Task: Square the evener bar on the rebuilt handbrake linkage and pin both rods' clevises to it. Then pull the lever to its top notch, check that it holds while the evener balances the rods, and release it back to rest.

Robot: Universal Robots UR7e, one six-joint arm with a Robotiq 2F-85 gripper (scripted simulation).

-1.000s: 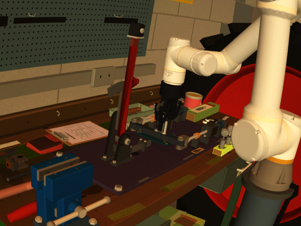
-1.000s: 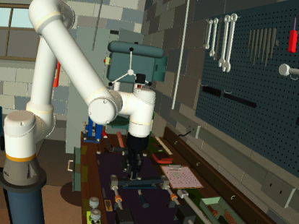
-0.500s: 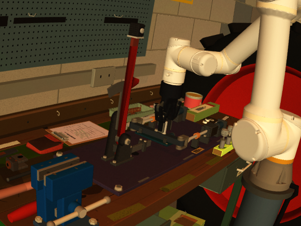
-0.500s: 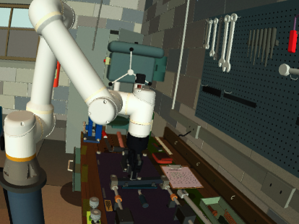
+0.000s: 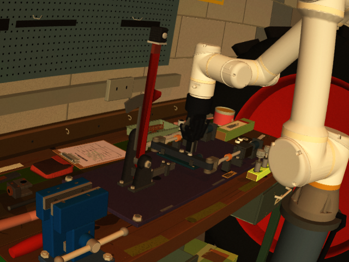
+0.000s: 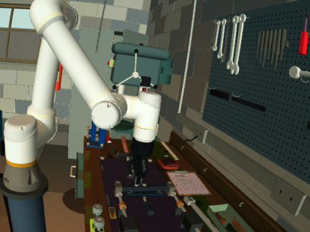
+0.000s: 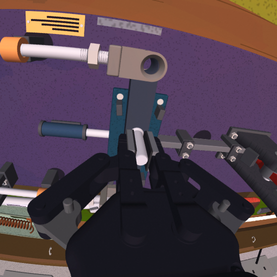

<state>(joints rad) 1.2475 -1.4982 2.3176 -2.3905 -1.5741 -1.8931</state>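
A short white peg [image 7: 139, 146] at the middle of the dark evener bar [image 7: 140, 103] sits gripped between the fingers of my gripper [image 7: 139, 144], which has closed on it. The bar [image 5: 183, 156] lies across a teal plate on the purple base plate. One rod's tan clevis [image 7: 137, 64] sits over the bar's far end, its eye empty. The other clevis [image 5: 159, 140] sits by the bar's opposite end. The red handbrake lever [image 5: 149, 96] stands nearly upright to the left. Two loose pins [image 5: 260, 160] stand in a yellow block at the bench's right edge.
Behind the linkage runs a wooden backboard under a pegboard [image 5: 84, 33]. A green tray with a spring [image 5: 153, 128], a red can [image 5: 224, 115] and a green box [image 5: 235, 128] sit behind the bar. A blue vice [image 5: 72, 208] stands at the front left, a clipboard [image 5: 90, 153] beside the lever.
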